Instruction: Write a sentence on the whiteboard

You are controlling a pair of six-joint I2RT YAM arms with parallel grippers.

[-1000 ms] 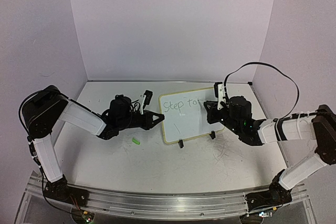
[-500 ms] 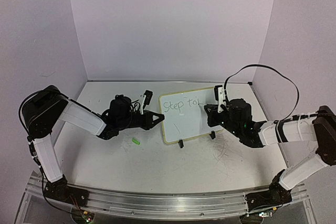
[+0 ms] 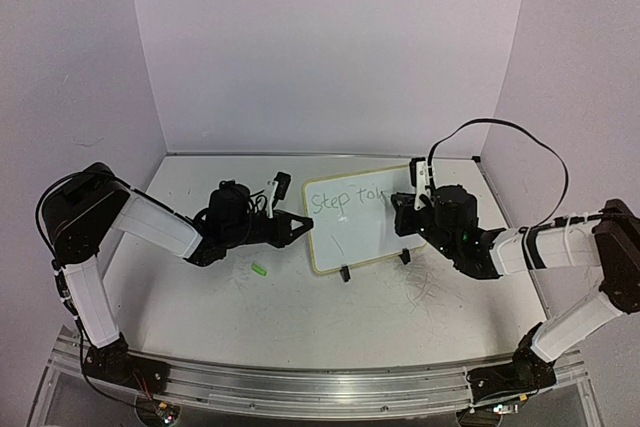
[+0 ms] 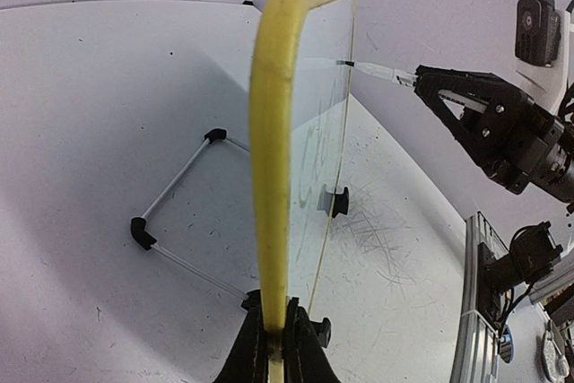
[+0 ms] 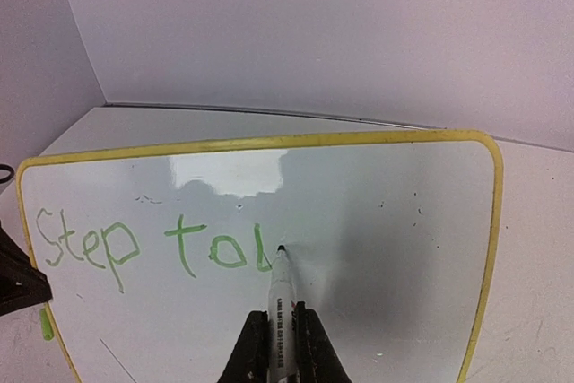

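The whiteboard (image 3: 350, 232) stands tilted on its wire stand mid-table, its yellow-green rim (image 4: 273, 132) edge-on in the left wrist view. My left gripper (image 3: 303, 224) (image 4: 276, 334) is shut on the rim at the board's left edge. My right gripper (image 3: 408, 203) (image 5: 281, 313) is shut on a white marker (image 5: 282, 289) (image 4: 381, 71), whose tip touches the board face. The sentence (image 5: 134, 241) (image 3: 345, 197) reads "Step to" in green, followed by one fresh stroke that ends at the tip.
A small green cap (image 3: 260, 269) lies on the table left of the board. The thin silver wire stand (image 4: 179, 213) juts out behind the board. Grey scribble marks (image 3: 425, 287) scuff the tabletop near the right arm. White walls close in the back and sides.
The right gripper and marker have shifted slightly right along the board, adding a stroke after "to". The left gripper and board have stayed still.
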